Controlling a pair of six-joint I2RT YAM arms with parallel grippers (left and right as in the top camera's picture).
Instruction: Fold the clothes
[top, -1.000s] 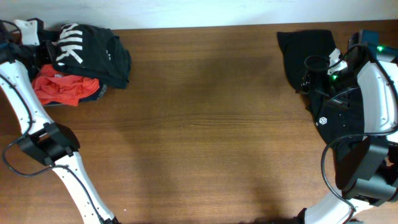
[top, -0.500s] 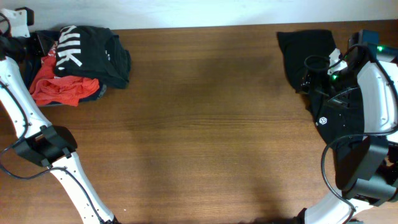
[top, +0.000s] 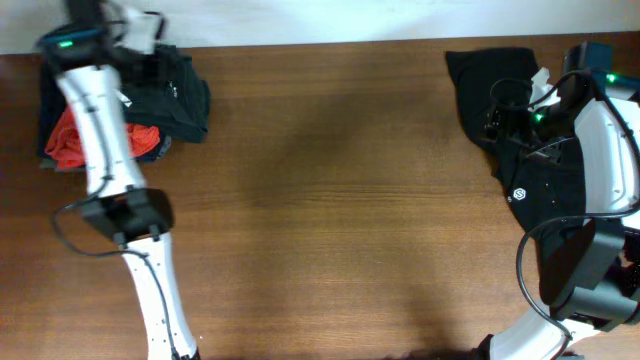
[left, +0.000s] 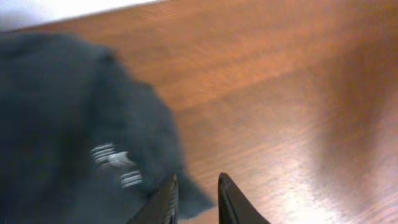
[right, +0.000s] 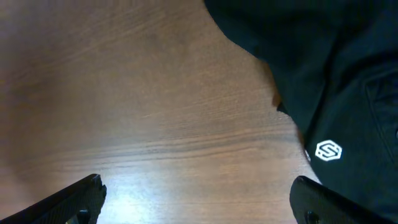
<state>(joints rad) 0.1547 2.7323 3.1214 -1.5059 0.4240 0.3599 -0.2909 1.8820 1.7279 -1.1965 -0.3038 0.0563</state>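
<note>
With the right gripper (right: 198, 198) gaping empty and the left gripper (left: 194, 198) barely parted, we would pinch the limp, light black shirt (right: 323, 74) at upper right by its edge.

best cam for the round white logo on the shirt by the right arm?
Right wrist: the logo is large and sharp on the dark shirt. Overhead shows it only as a tiny white dot. Left wrist doesn't show it.

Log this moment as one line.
left fingers: slightly apart, empty, at edge of lettered shirt | right fingers: wide open, empty, over table beside logo shirt | folding: not yet done
</note>
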